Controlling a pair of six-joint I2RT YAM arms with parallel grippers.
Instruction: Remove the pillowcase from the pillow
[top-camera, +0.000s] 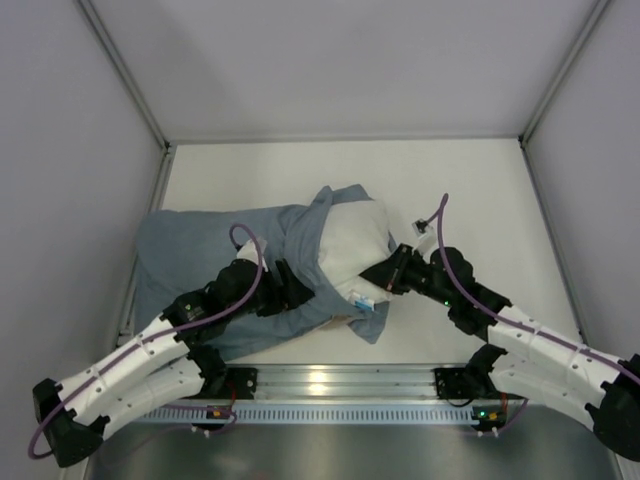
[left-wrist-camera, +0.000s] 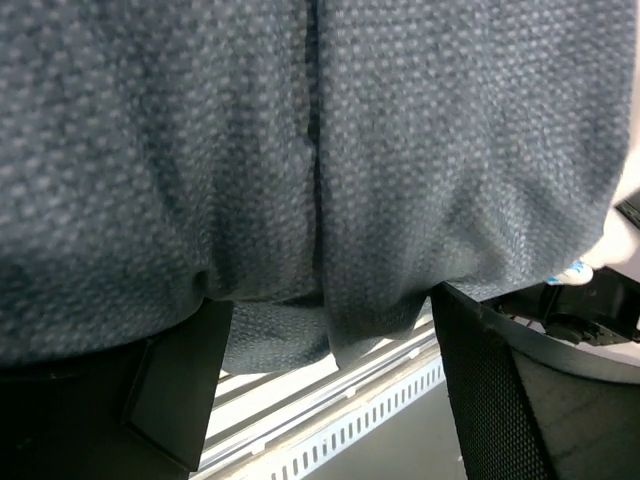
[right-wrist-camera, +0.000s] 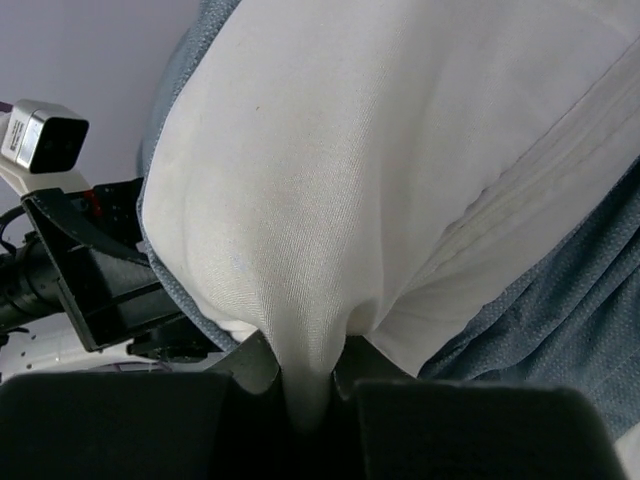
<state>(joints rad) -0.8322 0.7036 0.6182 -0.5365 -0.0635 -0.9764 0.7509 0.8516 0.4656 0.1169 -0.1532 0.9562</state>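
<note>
Firmly, the right end effector (right-wrist-camera: 305, 390) pinches a fold of the plump white fabric pillow (right-wrist-camera: 350, 150); the left end effector (left-wrist-camera: 330, 380) stands spread, the limp blue-grey woven pillowcase (left-wrist-camera: 420, 150) sagging between its fingers.

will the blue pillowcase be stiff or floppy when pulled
Probably floppy: the pillowcase lies in loose folds and sags inside the open left gripper. It should bunch rather than slide stiffly. The pillow looks soft too, puckering where the right gripper pinches it.
</note>
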